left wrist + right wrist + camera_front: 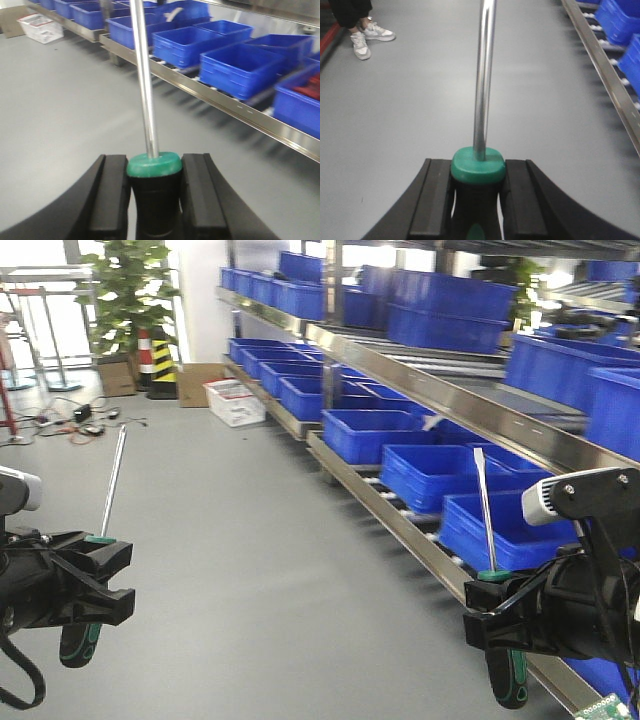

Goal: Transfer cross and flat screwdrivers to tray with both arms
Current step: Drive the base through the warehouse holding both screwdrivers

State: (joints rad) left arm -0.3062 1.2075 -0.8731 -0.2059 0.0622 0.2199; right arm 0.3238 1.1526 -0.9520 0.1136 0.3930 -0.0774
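My left gripper (95, 578) is shut on the black-and-green handle of a screwdriver (109, 490). Its thin steel shaft stands up and leans slightly right, ending in a narrow tip that looks like the cross one. In the left wrist view both pads press on the handle (153, 172) just under the green collar. My right gripper (505, 618) is shut on the flat screwdriver (486, 515), whose flat blade points upward. The right wrist view shows its handle (478, 167) squeezed between the pads. The tray is out of view.
Steel roller racks (400, 510) loaded with deep blue bins (430, 475) run along the right side. On the grey floor at the back are a white crate (236, 402), a cardboard box (200, 382), a striped cone (162, 365), a plant and cables. A person's shoes (367, 37) stand far left.
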